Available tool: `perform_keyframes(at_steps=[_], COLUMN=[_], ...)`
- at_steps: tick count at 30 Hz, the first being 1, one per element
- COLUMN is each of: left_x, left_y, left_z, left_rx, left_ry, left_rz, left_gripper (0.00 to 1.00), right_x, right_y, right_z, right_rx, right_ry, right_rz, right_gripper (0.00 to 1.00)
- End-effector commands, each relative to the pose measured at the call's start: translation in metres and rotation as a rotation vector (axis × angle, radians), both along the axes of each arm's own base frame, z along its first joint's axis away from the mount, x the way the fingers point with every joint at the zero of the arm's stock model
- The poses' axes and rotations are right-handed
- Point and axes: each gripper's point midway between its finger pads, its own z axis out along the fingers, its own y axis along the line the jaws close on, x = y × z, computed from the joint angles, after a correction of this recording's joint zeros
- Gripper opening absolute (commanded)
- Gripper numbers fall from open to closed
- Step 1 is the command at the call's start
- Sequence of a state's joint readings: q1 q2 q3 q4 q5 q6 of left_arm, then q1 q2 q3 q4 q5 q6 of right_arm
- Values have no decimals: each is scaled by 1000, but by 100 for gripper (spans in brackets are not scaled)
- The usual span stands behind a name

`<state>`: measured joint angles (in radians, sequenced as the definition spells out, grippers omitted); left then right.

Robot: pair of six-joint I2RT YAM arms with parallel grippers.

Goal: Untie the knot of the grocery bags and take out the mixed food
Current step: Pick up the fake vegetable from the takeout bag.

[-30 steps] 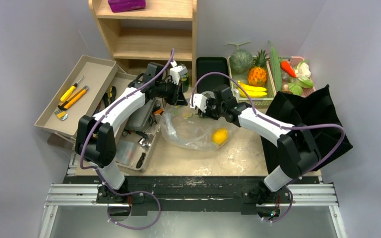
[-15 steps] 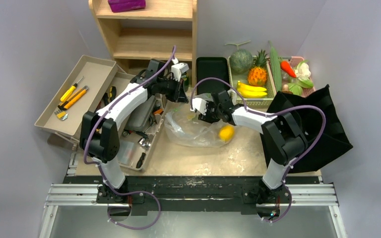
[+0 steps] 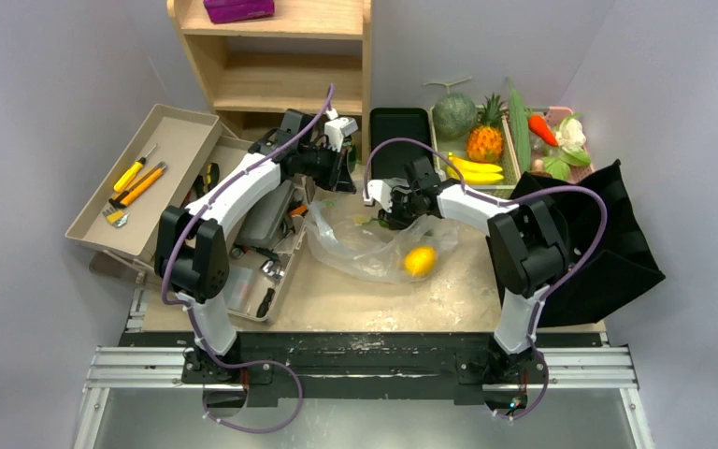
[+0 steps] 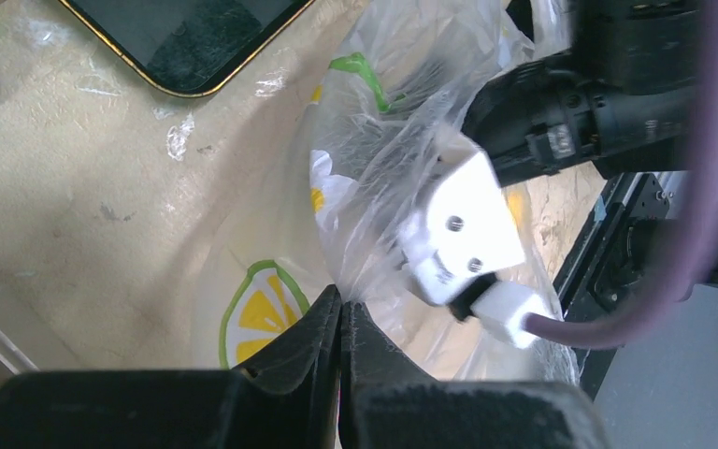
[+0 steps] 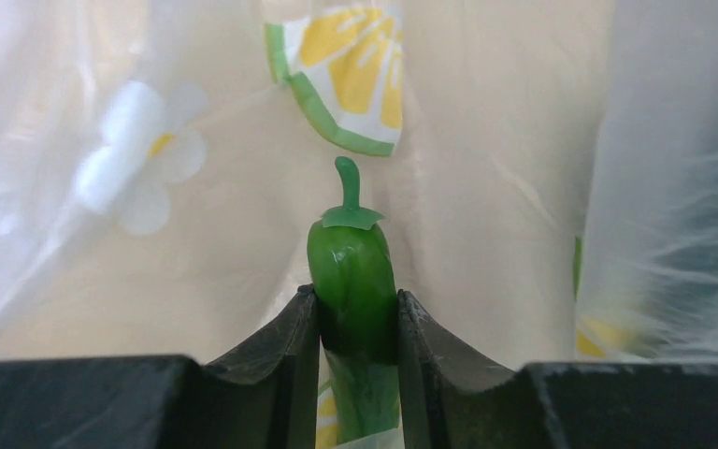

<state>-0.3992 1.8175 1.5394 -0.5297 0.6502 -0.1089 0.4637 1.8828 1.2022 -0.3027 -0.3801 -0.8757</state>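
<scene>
Lemon (image 3: 419, 261) shifted inside plastic bag (image 3: 355, 245); right gripper (image 5: 357, 318) grips pepper (image 5: 353, 271), left gripper (image 4: 339, 309) pinches bag.

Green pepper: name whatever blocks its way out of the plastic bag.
Only the plastic bag's own film, draped beside the green pepper in the right gripper; the left gripper pinches that film.

Each arm, left arm (image 3: 238, 192) and right arm (image 3: 463, 201), is built from smooth white link shells joined by bulky black joint housings. A thin glossy purple cable (image 3: 394, 142) runs in loose loops outside each arm. At the right wrist sits a white angular block (image 4: 458, 229) with two dark screw heads and a white plug. The left gripper (image 4: 339, 304) and right gripper (image 5: 357, 304) have matte black, wedge-tipped fingers.
</scene>
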Motion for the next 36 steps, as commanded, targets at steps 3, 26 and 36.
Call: perform_keyframes(at_steps=[3,26,36], left_x=[10,10,14], left_y=[2,0,-4], left_z=[15,5,6], left_rx=[-8,28,5], left_ry=[-51,-37,-49], left_rz=[0,14,12], left_gripper=[0,0,0], right_x=[-8,35,230], right_y=[24,20,-250], right_z=[116,483,361], right_rx=[242,1205,645], right_ry=[-95,-334,-580], right_rz=[46,-266,-1204], right_gripper=[8,0,0])
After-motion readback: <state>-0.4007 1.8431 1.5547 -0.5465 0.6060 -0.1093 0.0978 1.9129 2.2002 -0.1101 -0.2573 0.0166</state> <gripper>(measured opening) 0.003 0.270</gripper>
